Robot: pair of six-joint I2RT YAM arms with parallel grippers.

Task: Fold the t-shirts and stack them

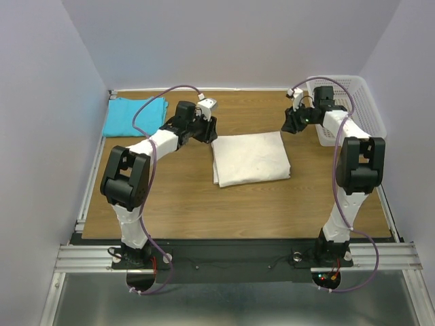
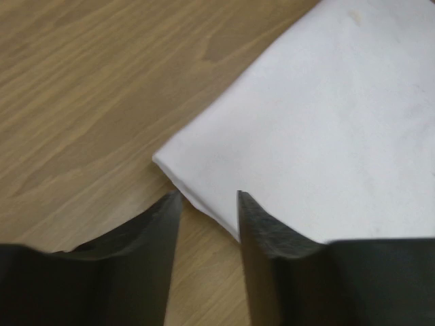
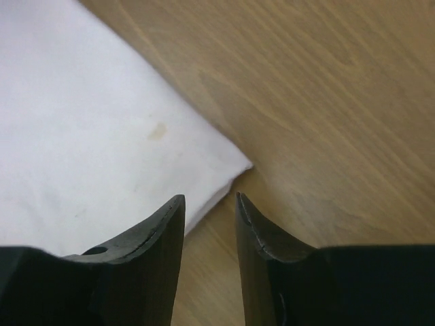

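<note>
The cream-white t-shirt (image 1: 250,157) lies folded into a rectangle in the middle of the table. The turquoise t-shirt (image 1: 134,115) lies folded at the back left. My left gripper (image 1: 209,131) hovers over the white shirt's far left corner, open, with only wood and the cloth's edge (image 2: 204,204) showing between its fingers (image 2: 160,231). My right gripper (image 1: 292,124) is open just beyond the far right corner. In the right wrist view that corner (image 3: 238,163) sits just ahead of the right gripper (image 3: 211,198), which holds nothing.
A white mesh basket (image 1: 360,102) stands at the back right corner, beside the right arm. Grey walls close in the table's back and sides. Bare wooden tabletop (image 1: 204,204) lies in front of the white shirt.
</note>
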